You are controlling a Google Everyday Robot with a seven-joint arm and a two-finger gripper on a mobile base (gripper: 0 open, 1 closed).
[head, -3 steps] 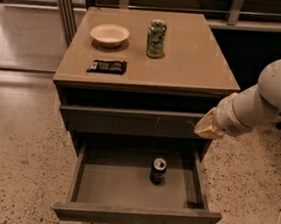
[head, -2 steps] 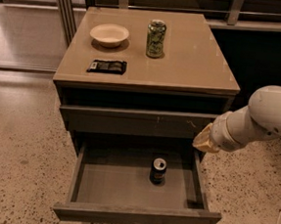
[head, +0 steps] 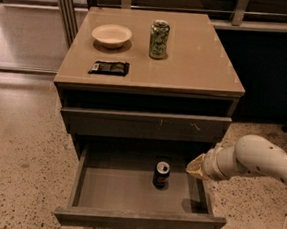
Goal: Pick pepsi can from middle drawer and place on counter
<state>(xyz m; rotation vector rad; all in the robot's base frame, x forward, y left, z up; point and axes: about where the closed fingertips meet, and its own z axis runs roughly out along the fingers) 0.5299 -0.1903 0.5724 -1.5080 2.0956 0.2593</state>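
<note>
The pepsi can (head: 161,174), dark with a silver top, stands upright on the floor of the open middle drawer (head: 107,188), right of its middle. My gripper (head: 195,167) comes in from the right on a white arm. It sits low over the drawer's right side, a short way right of the can and apart from it. The tan counter (head: 199,56) tops the cabinet above.
On the counter stand a green patterned can (head: 159,39), a pale bowl (head: 111,35) and a flat black packet (head: 109,67). The closed upper drawer front (head: 145,124) juts out above the open drawer. Speckled floor surrounds the cabinet.
My arm and gripper have dropped from beside the upper drawer front down to the open drawer's right side, closer to the pepsi can. The can has not moved.
</note>
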